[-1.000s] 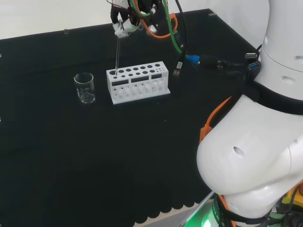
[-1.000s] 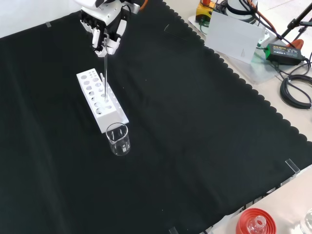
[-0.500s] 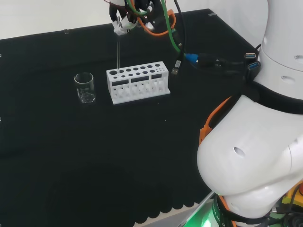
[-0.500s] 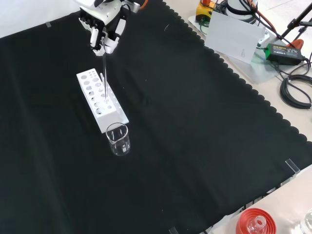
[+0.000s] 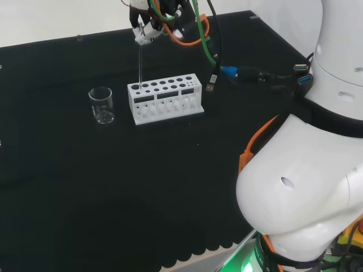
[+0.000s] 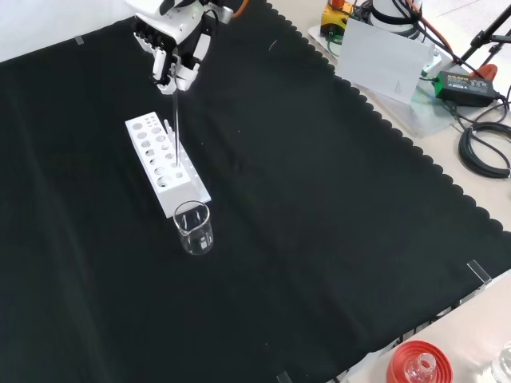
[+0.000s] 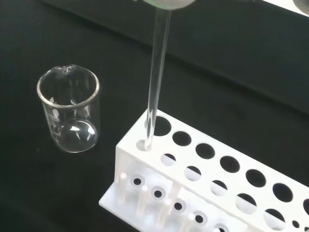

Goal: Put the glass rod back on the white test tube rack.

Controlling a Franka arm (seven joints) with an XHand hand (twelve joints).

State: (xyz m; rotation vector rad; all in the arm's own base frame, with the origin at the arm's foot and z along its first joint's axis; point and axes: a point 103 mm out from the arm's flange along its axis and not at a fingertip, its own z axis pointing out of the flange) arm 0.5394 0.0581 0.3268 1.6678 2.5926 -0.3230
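I have the glass rod (image 7: pixel 155 82) pinched at its top in my hand (image 6: pixel 174 49), upright, its lower tip just above the end hole of the white test tube rack (image 5: pixel 165 100) — the hole nearest the beaker (image 5: pixel 101 105). I judge this the seating step; next I should lower the rod straight down, then release it. I count one rod, one rack and one beaker, which stands at nine o'clock of the rack in the head view.

In the front view, bare black cloth (image 6: pixel 319 199) lies open right of the white holed test tube rack (image 6: pixel 164 163); a clear glass beaker (image 6: pixel 194 228) stands just beside its near end.
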